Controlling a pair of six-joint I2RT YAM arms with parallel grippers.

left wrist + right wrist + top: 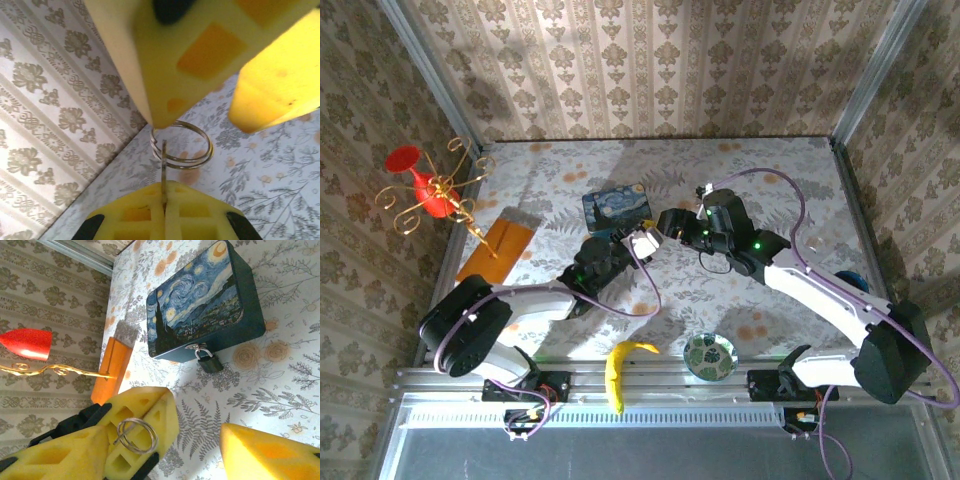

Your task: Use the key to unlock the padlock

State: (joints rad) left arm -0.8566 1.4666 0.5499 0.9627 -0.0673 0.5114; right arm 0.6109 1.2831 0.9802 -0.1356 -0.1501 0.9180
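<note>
Two pincers: we see them meeting tip to tip above the flowered table, just in front of the box.
Left pincer: clamped together on the key, whose thin blade stands edge-on in the seam between its yellow pads.
Right pincer: fingers spread apart, one on each side of the left pincer's tips.
Key ring: a double wire loop just past the left pincer's tips, right at the tip of one right finger; we cannot tell whether it touches.
Padlock: small and dark, its silvery shackle through the hasp on the box's near side, ahead of the right pincer and apart from it.
Box: blue, with a starry-night lid, lying flat beyond both pincers.
In the way: the left pincer's pads and the ring stand between the right fingers; flowered cloth lies between them and the padlock.
Left of the pincers: an orange block and a red-and-gold candle stand, near the wall.
Behind the pincers, by the arm bases: a banana and a small patterned dish.
</note>
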